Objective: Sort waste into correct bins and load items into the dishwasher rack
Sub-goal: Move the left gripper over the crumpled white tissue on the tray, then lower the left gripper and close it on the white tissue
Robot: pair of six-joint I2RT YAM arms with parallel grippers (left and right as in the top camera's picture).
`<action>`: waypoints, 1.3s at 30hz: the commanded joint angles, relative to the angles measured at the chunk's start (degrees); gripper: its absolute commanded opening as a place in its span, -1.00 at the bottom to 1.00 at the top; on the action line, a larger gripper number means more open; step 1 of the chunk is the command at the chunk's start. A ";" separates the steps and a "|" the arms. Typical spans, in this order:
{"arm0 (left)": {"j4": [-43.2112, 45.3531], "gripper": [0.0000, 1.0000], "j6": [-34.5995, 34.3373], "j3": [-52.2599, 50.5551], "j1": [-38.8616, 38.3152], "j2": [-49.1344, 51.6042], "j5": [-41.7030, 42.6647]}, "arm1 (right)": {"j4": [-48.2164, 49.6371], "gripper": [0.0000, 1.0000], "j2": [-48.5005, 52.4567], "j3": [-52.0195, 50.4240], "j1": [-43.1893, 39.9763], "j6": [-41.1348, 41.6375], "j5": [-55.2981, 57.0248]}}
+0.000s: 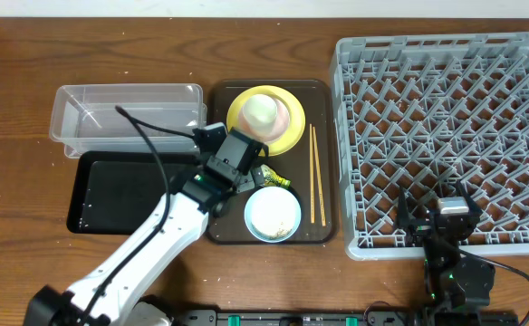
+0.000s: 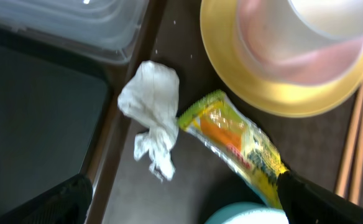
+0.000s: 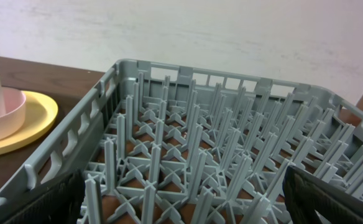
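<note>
From above, the left claw (image 1: 235, 166) is hanging over the brown serving tray (image 1: 221, 226) in the middle of the bench (image 1: 29, 63), its fingers hidden under the wrist. On that tray a yellow plate (image 1: 287, 136) is carrying a pink dish (image 1: 283, 116) with a white cup (image 1: 262, 109) in it. A light blue bowl (image 1: 272, 215) is sitting nearer the front, a pair of chopsticks (image 1: 316, 172) is lying along the right side, and a green-and-yellow snack wrapper (image 1: 274, 178) is lying between plate and bowl. Left of the tray, the clear tub (image 1: 129, 113) is sitting behind the black tray (image 1: 120, 195). The dishwasher rack (image 1: 446, 136) is filling the right side, with the right claw (image 1: 438, 217) at its near edge.

Through the left wrist camera, the claw (image 2: 183, 180) is standing spread wide and gripping nothing. Just beyond it, a crumpled white tissue (image 2: 153, 109) is lying on the brown tray, touching the wrapper (image 2: 237, 140).

Through the right wrist camera, the claw (image 3: 184, 186) is gaping fully and holding nothing, looking across the rack's pegs (image 3: 200, 143). The plate (image 3: 29, 121) is showing at the left.
</note>
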 commanded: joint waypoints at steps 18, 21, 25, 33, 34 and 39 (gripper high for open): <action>6.78 -0.10 -1.36 0.92 0.79 4.76 -6.12 | -0.22 0.98 -0.31 -0.09 -0.07 -0.22 -0.09; 7.02 -0.10 -1.38 0.85 0.79 5.57 -8.28 | -0.22 0.98 -0.31 -0.09 -0.07 -0.22 -0.09; 7.06 -0.10 -1.42 0.83 0.79 7.78 -10.71 | -0.24 0.98 -0.31 -0.09 -0.07 -0.22 -0.09; 9.84 -0.30 -1.53 0.83 0.85 13.53 -10.99 | -0.22 0.99 -0.31 -0.09 -0.07 -0.22 -0.09; 10.29 -0.37 -1.51 0.83 0.85 13.94 -11.19 | -0.22 0.99 -0.31 -0.09 -0.07 -0.22 -0.09; 12.81 -0.42 -1.09 0.83 0.83 15.39 -11.17 | -0.22 0.99 -0.31 -0.09 -0.07 -0.24 -0.09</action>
